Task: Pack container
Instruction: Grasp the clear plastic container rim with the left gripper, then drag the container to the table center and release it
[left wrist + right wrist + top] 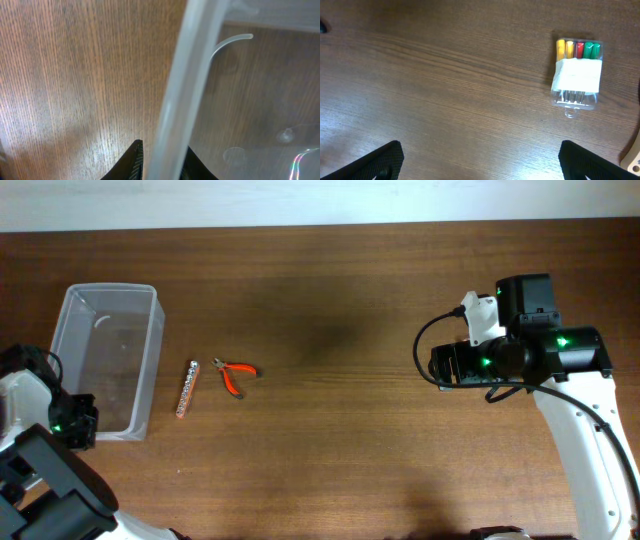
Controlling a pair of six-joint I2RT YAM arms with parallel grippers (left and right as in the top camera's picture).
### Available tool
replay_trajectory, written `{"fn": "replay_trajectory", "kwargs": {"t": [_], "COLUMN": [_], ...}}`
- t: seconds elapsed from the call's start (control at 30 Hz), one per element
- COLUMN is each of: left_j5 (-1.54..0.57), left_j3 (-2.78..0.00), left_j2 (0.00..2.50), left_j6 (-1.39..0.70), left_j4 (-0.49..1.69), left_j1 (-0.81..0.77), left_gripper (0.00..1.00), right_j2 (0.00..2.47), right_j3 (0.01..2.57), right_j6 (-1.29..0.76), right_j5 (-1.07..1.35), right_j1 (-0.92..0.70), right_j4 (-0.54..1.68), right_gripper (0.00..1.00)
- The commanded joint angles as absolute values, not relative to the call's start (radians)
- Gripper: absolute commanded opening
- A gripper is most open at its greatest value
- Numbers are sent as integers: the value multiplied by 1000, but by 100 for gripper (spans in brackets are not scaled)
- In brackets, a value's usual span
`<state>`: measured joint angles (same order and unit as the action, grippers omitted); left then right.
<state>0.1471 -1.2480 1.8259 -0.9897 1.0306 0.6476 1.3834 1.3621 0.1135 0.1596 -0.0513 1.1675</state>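
One container [120,385], mouth up, long axis running far-to-near.

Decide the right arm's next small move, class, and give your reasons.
Probably shift the right gripper sideways until the screwdriver pack sits between its fingers, then lower onto it. Its jaws are wide open and empty, and the pack lies off to one side in the wrist view. The left gripper clamps the container wall, so the tub looks steadied for loading.

A robotics lab bench: wooden table [330,430], white robot arm [590,430], orange pliers [236,376], packaged screwdrivers [576,72].
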Motion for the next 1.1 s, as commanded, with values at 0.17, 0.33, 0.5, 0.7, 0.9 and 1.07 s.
{"fn": "replay_trajectory", "kwargs": {"t": [0.17, 0.33, 0.5, 0.7, 0.9, 1.07], "left_j5": [85, 9, -51, -57, -57, -57], "left_j3": [-1233, -1235, -1265, -1381, -1549, -1637], "left_j2": [1836, 1836, 1805, 1708, 1638, 1636], "left_j6": [-994, -994, -944, -801, -583, -337], "left_j4": [1032, 1029, 1016, 997, 995, 987], "left_j1": [650, 650, 642, 564, 387, 166], "left_gripper": [2, 2, 2, 2, 2, 2], "right_j2": [1390, 1390, 1385, 1350, 1325, 1319], "right_j3": [1380, 1380, 1381, 1395, 1443, 1465], "right_j6": [123, 123, 120, 116, 111, 21], "right_j5": [154, 154, 118, 94, 133, 125], "right_j1": [-60, -60, -58, -30, 35, 128], "right_j4": [1168, 1168, 1159, 1130, 1139, 1142], "right_gripper": [99, 99, 99, 99, 99, 99]}}
